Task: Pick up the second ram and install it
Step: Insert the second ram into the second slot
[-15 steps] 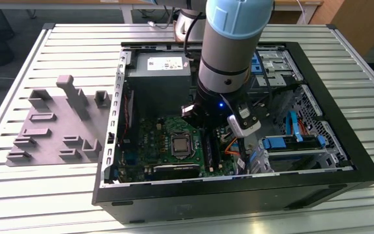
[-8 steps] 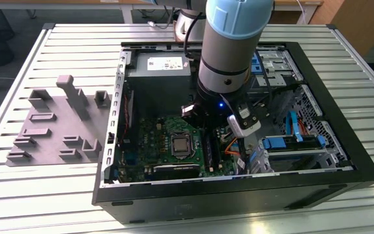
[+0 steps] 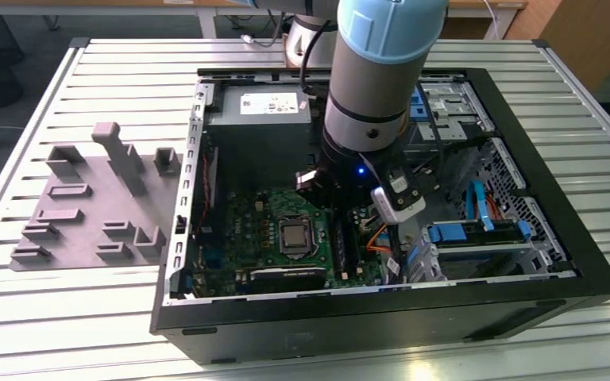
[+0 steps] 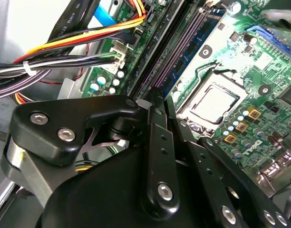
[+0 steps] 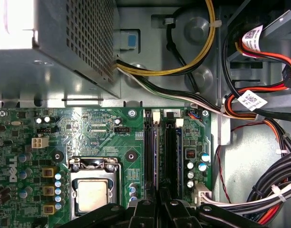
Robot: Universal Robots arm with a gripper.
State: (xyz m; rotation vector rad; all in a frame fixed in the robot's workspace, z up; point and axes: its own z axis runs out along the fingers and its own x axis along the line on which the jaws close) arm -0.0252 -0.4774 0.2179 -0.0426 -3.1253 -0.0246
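The ram (image 5: 155, 156) appears to stand on edge in a black slot (image 5: 149, 156) on the motherboard (image 5: 102, 133). In the second wrist view it shows as a thin purplish strip (image 4: 169, 52) running away from the gripper's tip. I cannot tell for sure whether it is fully seated. A second stick (image 5: 178, 156) with a bluish face (image 4: 195, 47) sits in a slot just beside it, on the side toward the processor socket (image 5: 91, 190).

The gripper (image 5: 160, 206) hangs directly over the ram's near end, in line with it (image 4: 157, 102). Whether the jaws are pressed together or pinching the ram's edge, I cannot tell.

In the exterior view the arm (image 3: 374, 87) reaches down into the open computer case (image 3: 559, 262), the gripper (image 3: 321, 182) low over the motherboard (image 3: 263, 230). A grey tray (image 3: 83, 206) with upright pegs lies outside the case, toward the exterior view's left, on the slatted surface (image 3: 125, 71). Bundled cables (image 5: 259, 118) run beside the slots, on the far side from the socket.
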